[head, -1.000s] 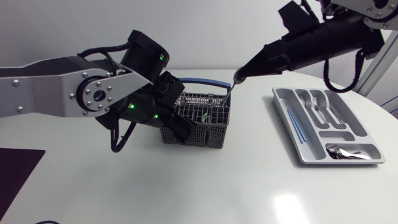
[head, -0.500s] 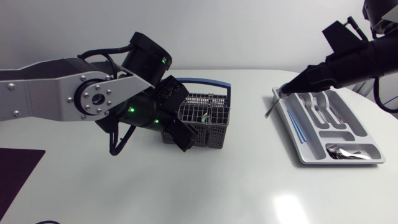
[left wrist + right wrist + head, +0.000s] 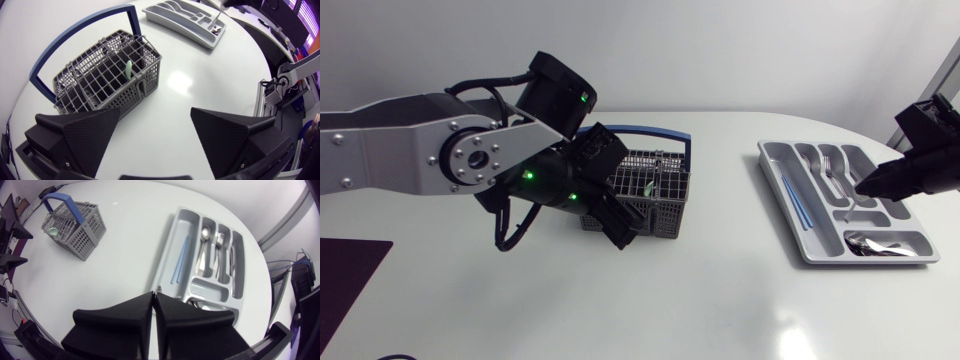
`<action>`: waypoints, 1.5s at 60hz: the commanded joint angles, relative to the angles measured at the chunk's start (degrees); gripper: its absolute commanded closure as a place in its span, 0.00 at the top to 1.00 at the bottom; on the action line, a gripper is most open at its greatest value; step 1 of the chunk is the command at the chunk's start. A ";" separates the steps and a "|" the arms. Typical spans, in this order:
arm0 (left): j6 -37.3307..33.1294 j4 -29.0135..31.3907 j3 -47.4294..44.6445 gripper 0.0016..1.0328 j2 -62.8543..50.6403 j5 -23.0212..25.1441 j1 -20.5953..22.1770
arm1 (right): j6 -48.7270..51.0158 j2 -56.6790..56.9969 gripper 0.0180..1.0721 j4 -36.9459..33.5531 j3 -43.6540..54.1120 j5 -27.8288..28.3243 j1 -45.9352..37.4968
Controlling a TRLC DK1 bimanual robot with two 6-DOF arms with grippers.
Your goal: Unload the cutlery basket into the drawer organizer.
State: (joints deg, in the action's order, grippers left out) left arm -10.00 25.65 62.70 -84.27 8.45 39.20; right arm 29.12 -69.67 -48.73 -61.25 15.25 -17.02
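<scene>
Utensil [image 3: 218, 13] above organizer [image 3: 792, 215] (in right jaws)

The white counter [image 3: 700, 290] carries a grey cutlery basket [image 3: 655, 190] with a blue handle near its middle, and a grey drawer organizer [image 3: 775, 165] well apart from it, toward the right edge.

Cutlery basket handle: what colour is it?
The handle is blue, clearest in the left wrist view.

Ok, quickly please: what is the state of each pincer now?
Left pincer: open, holding nothing.
Right pincer: closed on a thin metal cutlery piece above the drawer organizer; which kind cannot be told.
</scene>
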 commanded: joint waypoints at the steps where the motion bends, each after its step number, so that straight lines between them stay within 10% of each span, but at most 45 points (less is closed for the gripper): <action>1: 1.39 0.54 -0.12 0.96 -0.81 1.48 0.09 | 3.13 0.15 0.05 2.41 2.10 -2.06 -2.94; 36: 0.77 3.44 1.02 0.96 -1.16 7.64 -1.14 | 9.55 -7.15 0.05 24.65 14.06 -21.57 -10.05; 60: -0.02 4.76 0.67 0.96 -0.55 8.16 -1.23 | 10.07 -13.74 0.06 32.12 17.13 -22.45 -10.23; 90: -0.99 5.73 -0.03 0.96 0.86 8.16 -1.23 | 9.46 -11.72 0.63 34.14 18.10 -23.95 -8.47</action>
State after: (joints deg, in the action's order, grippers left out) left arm -9.32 30.61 62.72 -84.36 16.08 38.30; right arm 37.80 -82.52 -14.94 -44.42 -8.03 -26.33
